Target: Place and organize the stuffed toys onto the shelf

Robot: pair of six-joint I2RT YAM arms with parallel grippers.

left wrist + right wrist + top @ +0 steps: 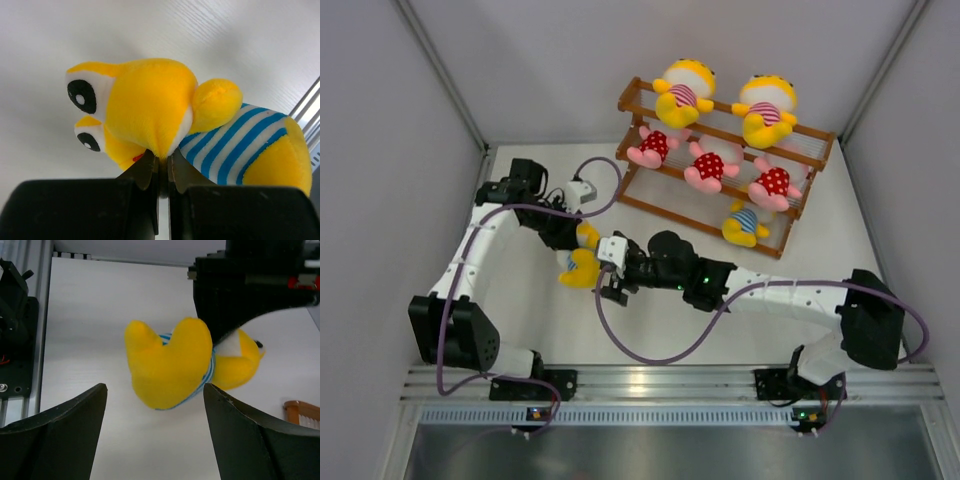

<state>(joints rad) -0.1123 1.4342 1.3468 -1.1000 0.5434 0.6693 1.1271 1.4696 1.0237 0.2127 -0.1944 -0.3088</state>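
Observation:
A yellow stuffed toy in a blue-striped shirt [582, 268] hangs above the table, left of centre. My left gripper [578, 243] is shut on it, pinching the plush under its head [150, 105] between the fingertips [145, 170]. My right gripper [612, 285] is open and empty, its jaws wide apart just short of the toy's feet [170, 365]. The brown wooden shelf [632, 100] stands at the back right. It holds two yellow toys in pink stripes [682, 95] on top, three pink dotted toys [708, 165] in the middle and one blue-striped yellow toy [744, 224] at the bottom.
Grey walls close in the table on the left, right and back. An aluminium rail [660, 380] runs along the near edge by the arm bases. The left gripper's black body [240, 295] is above the toy in the right wrist view. A purple cable [650, 355] loops over the table.

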